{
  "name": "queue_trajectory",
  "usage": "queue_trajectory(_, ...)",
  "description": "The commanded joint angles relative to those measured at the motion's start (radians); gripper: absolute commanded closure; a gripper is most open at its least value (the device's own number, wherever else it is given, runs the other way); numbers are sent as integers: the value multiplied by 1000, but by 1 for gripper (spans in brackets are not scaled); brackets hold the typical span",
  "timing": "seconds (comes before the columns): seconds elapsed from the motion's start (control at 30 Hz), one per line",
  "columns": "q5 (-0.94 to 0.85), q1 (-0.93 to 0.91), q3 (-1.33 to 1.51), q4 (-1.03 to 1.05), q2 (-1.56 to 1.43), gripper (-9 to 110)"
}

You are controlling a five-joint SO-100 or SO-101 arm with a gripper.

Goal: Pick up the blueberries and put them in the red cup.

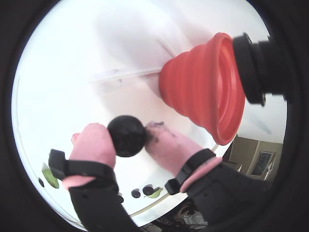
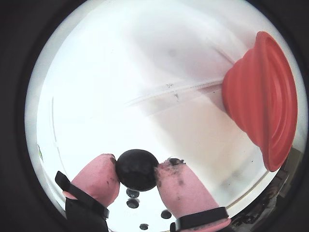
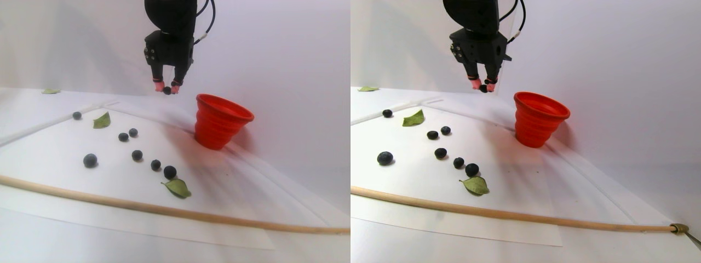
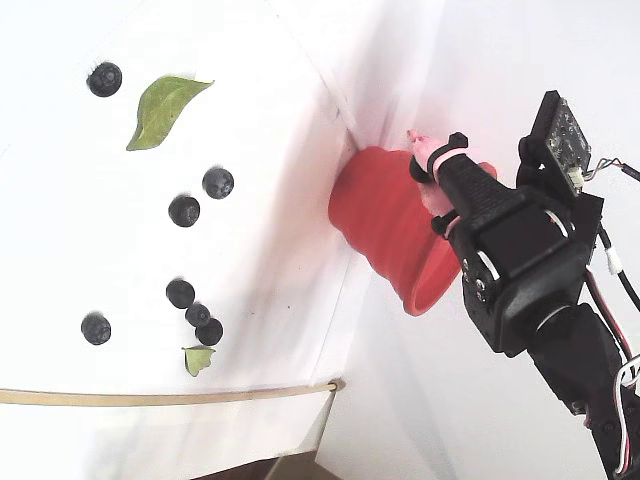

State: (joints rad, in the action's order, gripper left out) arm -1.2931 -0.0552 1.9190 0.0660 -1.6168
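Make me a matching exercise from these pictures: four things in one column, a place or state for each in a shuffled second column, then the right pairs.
Things:
1. held blueberry
2. red cup
3. wooden stick
4. seven loose blueberries

Places or states:
A. lies along the near edge of the white sheet in the stereo pair view
B. lie scattered on the white sheet
C. pinched between the pink pads of the gripper, up off the sheet
D. stands upright, mouth open upward, beside the wall

Pairs: 1-C, 2-D, 3-A, 4-B
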Motion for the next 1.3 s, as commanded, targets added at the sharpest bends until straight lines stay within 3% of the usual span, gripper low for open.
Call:
queue_trajectory(0.0, -17, -63, -6, 9, -153, 89)
queue_trajectory(1.27, -179, -279, -66, 66, -187, 89)
